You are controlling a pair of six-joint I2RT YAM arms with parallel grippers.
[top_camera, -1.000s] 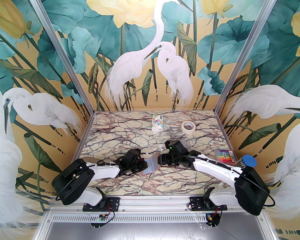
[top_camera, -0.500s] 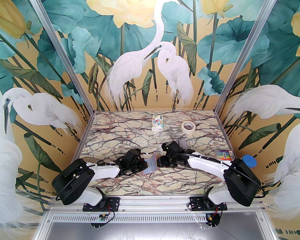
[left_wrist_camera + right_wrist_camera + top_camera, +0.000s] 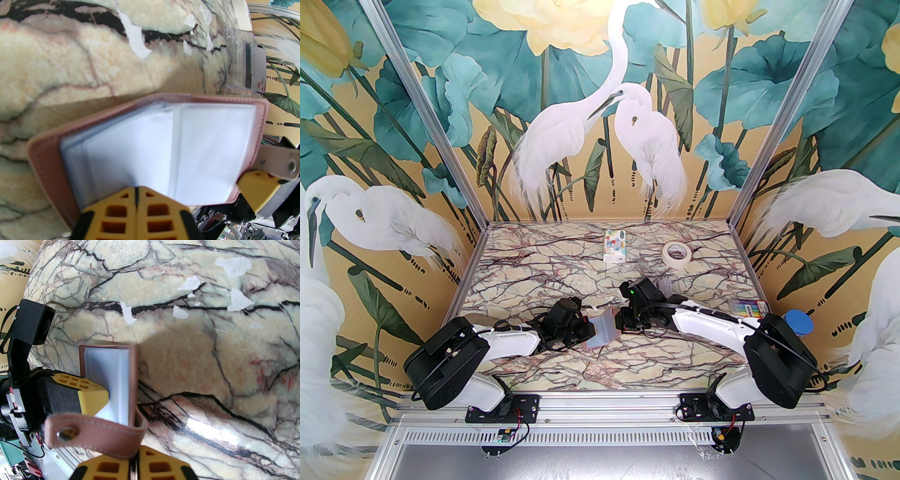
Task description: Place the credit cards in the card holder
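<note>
Left jaws: closed tight on the near edge of the card holder (image 3: 164, 145), at the left-hand cover. Right jaws: closed on the opposite cover, at the end where the snap strap (image 3: 93, 432) folds across. I therefore hold the card holder from both sides. It hangs spread open between the two wrists, pale sleeves facing up, above the near middle of the table (image 3: 534, 272).

Relation governing the next move: the credit cards (image 3: 256, 68) are not at the jaws. One card with a dark stripe sits in the clear box (image 3: 664, 284), on the table beyond the right wrist, up and to the right of the card holder. How many cards the box contains I cannot tell.

Judgement: the right arm is the nearer to the box. It must release its cover before it can fetch a card. The left arm, stretched low and forward, would keep the card holder steady.
</note>
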